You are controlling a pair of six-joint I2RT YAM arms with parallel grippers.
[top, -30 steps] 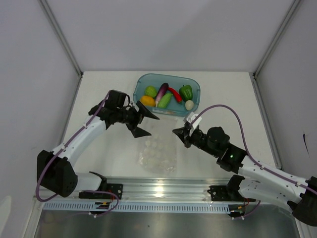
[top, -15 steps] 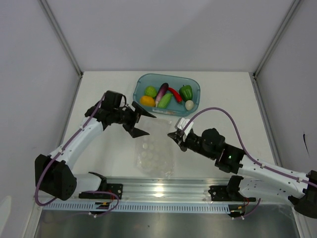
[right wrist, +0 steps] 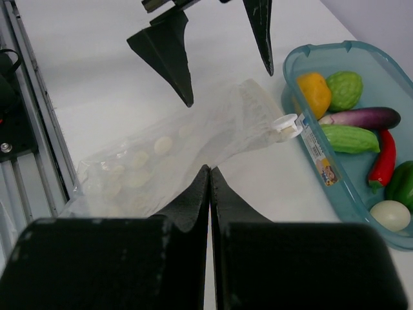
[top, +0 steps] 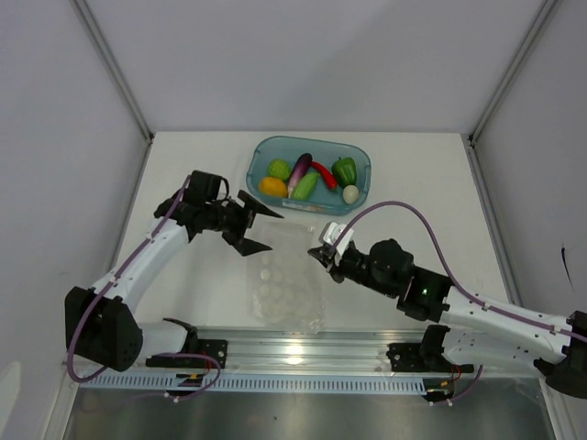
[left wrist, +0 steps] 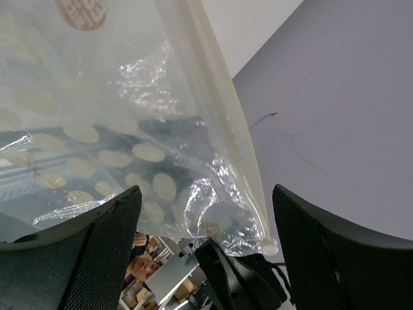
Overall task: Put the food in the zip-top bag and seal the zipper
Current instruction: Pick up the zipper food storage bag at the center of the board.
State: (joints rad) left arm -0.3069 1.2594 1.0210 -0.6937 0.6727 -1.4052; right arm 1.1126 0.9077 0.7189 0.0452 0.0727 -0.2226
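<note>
The clear zip-top bag (top: 292,280) hangs in the air between both arms. My right gripper (top: 316,254) is shut on the bag's right edge near the mouth, and this shows in the right wrist view (right wrist: 210,169). The zipper strip (left wrist: 226,116) ends in a white slider (right wrist: 285,124). My left gripper (top: 275,230) is open and empty just left of the bag's mouth, with the bag (left wrist: 129,97) filling its view. The eggplant (top: 300,170), red chili (top: 323,172), green pepper (top: 344,170), light green vegetable (top: 305,185), yellow-orange piece (top: 272,187) and egg (top: 350,193) lie in the tray.
The teal tray (top: 359,158) stands at the back centre, just beyond the bag's mouth, and shows at the right in the right wrist view (right wrist: 348,46). A metal rail (top: 303,353) runs along the near edge. White walls enclose the table.
My right gripper has moved a little left, still shut on the bag's right edge. My left gripper has drawn back a little to the left, still open.
</note>
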